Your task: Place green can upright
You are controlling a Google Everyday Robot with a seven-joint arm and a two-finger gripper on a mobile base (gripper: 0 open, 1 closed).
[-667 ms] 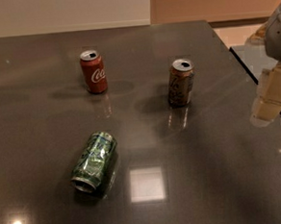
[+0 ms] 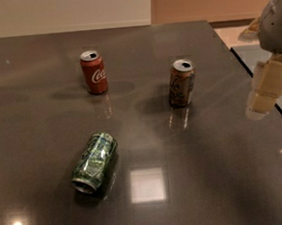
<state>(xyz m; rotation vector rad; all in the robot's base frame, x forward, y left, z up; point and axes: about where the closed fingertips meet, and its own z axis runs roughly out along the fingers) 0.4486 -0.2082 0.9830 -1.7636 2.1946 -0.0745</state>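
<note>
The green can (image 2: 94, 162) lies on its side on the dark table (image 2: 208, 177), front left of centre, with its silver end towards the front. My gripper (image 2: 258, 110) hangs above the table's right edge, well to the right of the green can and apart from it. It holds nothing that I can see.
A red Coca-Cola can (image 2: 94, 71) stands upright at the back left. A brown-gold can (image 2: 181, 82) stands upright right of centre, between the green can and the gripper. The table's right edge runs just beside the gripper.
The gripper has shifted very slightly up and to the left. The cans have not moved.
</note>
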